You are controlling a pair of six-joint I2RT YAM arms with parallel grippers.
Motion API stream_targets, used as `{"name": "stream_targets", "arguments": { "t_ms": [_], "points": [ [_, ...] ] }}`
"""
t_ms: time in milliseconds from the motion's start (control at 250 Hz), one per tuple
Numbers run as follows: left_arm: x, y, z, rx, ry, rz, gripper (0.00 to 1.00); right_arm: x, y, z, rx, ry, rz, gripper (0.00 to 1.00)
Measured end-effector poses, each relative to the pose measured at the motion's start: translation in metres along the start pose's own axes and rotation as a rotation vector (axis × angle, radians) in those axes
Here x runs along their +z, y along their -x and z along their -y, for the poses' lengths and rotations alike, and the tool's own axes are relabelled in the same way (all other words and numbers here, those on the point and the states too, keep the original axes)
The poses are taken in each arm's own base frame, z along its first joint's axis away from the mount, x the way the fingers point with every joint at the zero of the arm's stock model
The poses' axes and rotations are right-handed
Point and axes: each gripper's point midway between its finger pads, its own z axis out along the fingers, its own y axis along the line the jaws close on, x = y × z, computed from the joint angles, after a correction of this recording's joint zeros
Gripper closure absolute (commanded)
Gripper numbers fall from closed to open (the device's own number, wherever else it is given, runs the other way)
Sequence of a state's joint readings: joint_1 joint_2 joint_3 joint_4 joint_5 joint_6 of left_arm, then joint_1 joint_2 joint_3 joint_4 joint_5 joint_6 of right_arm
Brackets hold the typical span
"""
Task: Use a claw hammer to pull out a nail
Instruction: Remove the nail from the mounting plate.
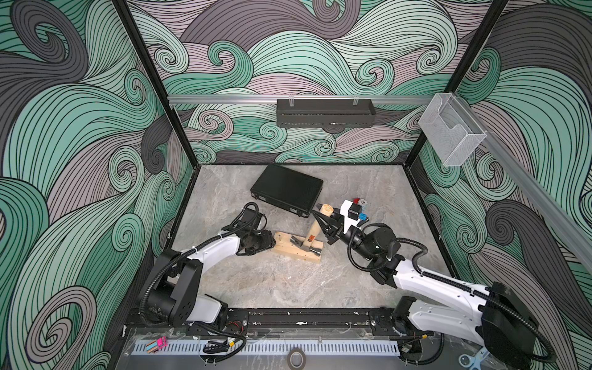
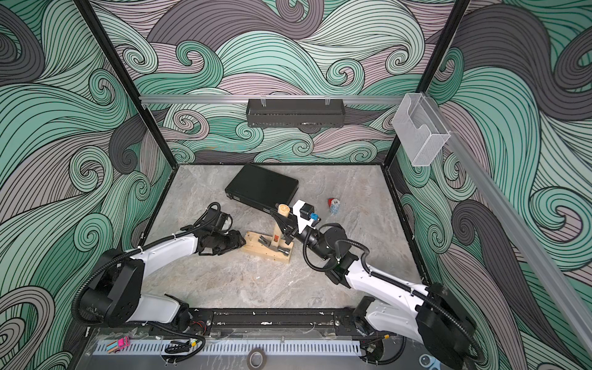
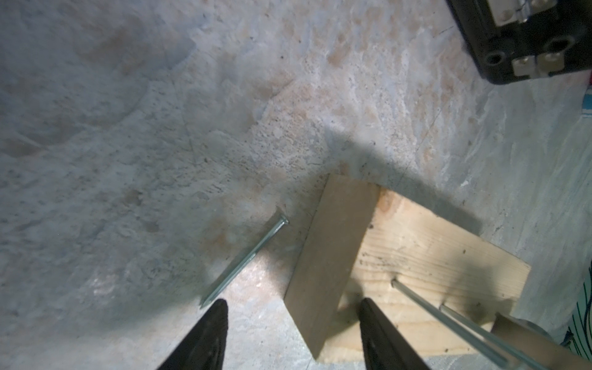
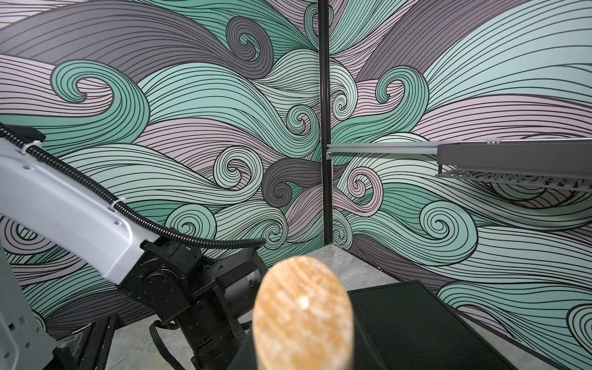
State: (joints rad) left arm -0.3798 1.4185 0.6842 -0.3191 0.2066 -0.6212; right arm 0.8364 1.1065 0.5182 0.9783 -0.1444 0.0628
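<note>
- While the right fingers [image 1: 321, 221] are clamped shut on the hammer [image 1: 311, 234], gripping its pale handle a little below the butt end, the left fingers [image 1: 271, 241] stand open and hold nothing.
- From the right fingers the handle slopes down toward the left fingers. It ends in the grey head, which rests on top of the block [image 1: 299, 253]. The orange-and-black label sits between the grip and the head.
- In the right wrist view the hammer [image 4: 302, 315] shows only as its blurred butt end, sticking out past the fingers, with the case [image 4: 416, 323] on the desk beyond it.
- The left fingers sit low at the end of the block farthest from the right fingers.
- In the left wrist view one finger is over the bare desk [image 3: 128, 160] and the other over the block [image 3: 416, 237], so the block's edge lies between the tips. Whether either finger touches the wood cannot be told.
- A loose nail [image 3: 246, 261] lies flat on the desk just beside the block. Its point is almost at the tip of the finger over the desk, and its head points away from that finger.
- Two nails [image 3: 416, 299] stand in the block's top, just beside the other finger, on the hammer's side.
- Whether the claw hooks either nail cannot be told.
- In both top views the case [image 1: 286, 189] lies on the desk beyond both pairs of fingers, apart from the block.
</note>
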Motion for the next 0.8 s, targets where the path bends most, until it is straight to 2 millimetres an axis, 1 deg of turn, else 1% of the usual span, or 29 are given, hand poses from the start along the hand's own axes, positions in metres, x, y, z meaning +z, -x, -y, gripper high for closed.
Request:
{"name": "stream_targets", "arguments": {
  "t_ms": [352, 799],
  "points": [
    [0.0041, 0.002, 0.0024, 0.001, -0.013, 0.003, 0.37, -0.0039, 0.002, -0.0007, -0.001, 0.003, 0.027, 1.0],
    [0.0043, 0.0022, 0.0028, 0.001, -0.016, 0.003, 0.37, -0.0067, 0.0035, -0.0011, -0.002, 0.004, 0.047, 1.0]
  ]
}}
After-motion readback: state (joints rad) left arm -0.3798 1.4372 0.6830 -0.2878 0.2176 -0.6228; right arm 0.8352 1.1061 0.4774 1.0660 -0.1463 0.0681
